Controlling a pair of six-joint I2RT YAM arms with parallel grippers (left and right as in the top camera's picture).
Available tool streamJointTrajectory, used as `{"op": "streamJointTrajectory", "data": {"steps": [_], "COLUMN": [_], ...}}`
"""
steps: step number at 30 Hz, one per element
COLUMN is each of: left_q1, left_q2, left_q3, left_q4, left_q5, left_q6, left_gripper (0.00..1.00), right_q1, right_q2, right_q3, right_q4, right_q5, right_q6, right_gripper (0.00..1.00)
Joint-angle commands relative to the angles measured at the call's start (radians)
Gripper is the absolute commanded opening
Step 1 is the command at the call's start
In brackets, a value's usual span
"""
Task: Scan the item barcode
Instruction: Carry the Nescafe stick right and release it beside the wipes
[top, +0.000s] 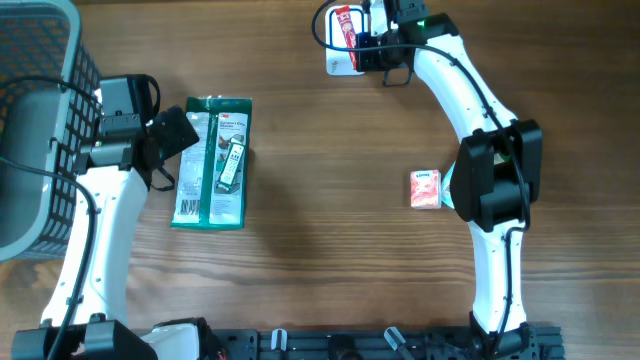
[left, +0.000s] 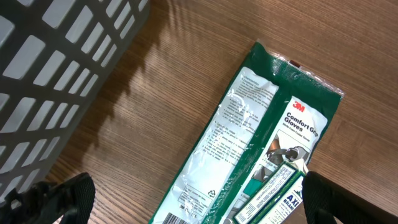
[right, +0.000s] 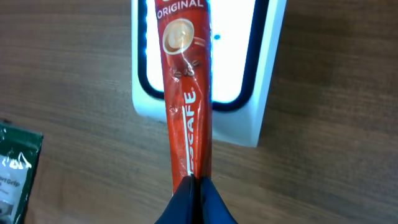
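As the overhead camera has it: the right jaws are at the far edge of the counter (top: 300, 260), holding a red coffee sachet (top: 345, 25) over the white scanner (top: 340, 66). The left jaws stand spread at the glove pack (top: 212, 160), near the basket (top: 40, 120). A small box (top: 425, 188) lies well apart.
Left wrist: the jaws are wide open and grip nothing. The glove pack (left: 249, 143) lies flat beneath them, with the basket (left: 56, 74) wall to one side.
Right wrist: the jaws are pressed together, pinching the sachet's (right: 186, 93) near end. The sachet runs lengthwise across the scanner's (right: 264, 118) lit window. A corner of the glove pack (right: 15, 174) shows at the edge.
Done, by my reading: the sachet is picked up and presented at the scanner.
Left: I cannot tell whether the barcode faces the window or whether it has read. The sachet is not yet set down, and the pack and box look unhandled.
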Motion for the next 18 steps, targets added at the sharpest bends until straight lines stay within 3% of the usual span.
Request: {"op": "streamJointTrajectory", "data": {"steps": [1, 11, 18], "left_q1": [0.004, 0.004, 0.004], "left_q2": [-0.006, -0.006, -0.006], "left_q3": [0.003, 0.003, 0.003], "left_q4": [0.002, 0.002, 0.002], "left_q5": [0.002, 0.002, 0.002], "left_q6": [-0.009, -0.009, -0.010], "left_gripper": [1.00, 1.00, 1.00], "right_q1": [-0.006, -0.034, -0.126], "right_q2": [-0.143, -0.539, -0.581], "right_q3": [-0.006, -0.006, -0.058], "right_q4": [-0.061, -0.550, -0.760], "right_q5": [-0.010, 0.152, 0.209], "right_q6": [0.008, -0.076, -0.080], "right_gripper": [0.04, 0.04, 0.04]}}
